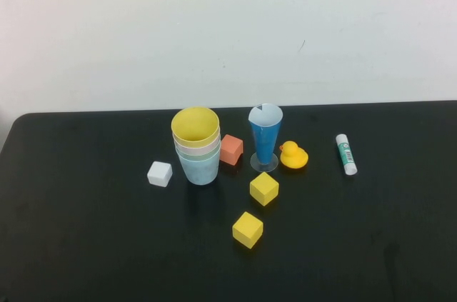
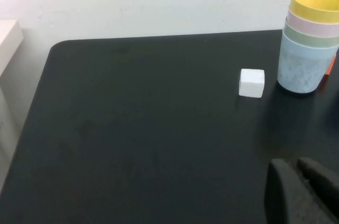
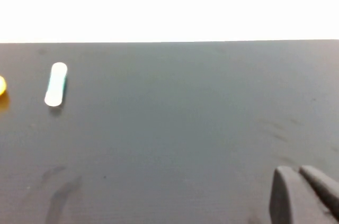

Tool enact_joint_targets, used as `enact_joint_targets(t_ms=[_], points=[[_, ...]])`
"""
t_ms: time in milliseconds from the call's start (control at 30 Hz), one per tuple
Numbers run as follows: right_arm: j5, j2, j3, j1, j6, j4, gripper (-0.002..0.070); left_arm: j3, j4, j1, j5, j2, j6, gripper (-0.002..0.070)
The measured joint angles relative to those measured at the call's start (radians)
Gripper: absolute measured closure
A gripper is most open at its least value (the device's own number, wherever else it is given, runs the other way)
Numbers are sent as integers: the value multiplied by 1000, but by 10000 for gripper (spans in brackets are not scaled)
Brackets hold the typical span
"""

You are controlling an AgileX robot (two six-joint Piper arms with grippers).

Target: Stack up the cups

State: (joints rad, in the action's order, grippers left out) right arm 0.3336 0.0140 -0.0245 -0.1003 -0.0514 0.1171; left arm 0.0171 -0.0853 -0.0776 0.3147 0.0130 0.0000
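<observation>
Fingers pressed together, holding nothing, on both the left gripper (image 2: 303,192) and the right gripper (image 3: 304,195), each hovering near the table's close edge. Left of centre, four pastel plastic tumblers (image 1: 196,145) sit nested, yellow topmost, light blue lowest. Stacking looks finished.

A lab-style test bench: a bare black table (image 1: 86,245) against a plain white wall (image 1: 214,23), set with small props, namely stacked cups (image 1: 196,146), coloured cubes (image 1: 248,230), a rubber duck (image 1: 293,155) and a glue stick (image 1: 345,154)
</observation>
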Motion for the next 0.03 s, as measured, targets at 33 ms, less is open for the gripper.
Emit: enact_joint_targets(t_ms=[33], points=[[0,0,0,-7,0,0,678,0,0,0,0,0,0,677]])
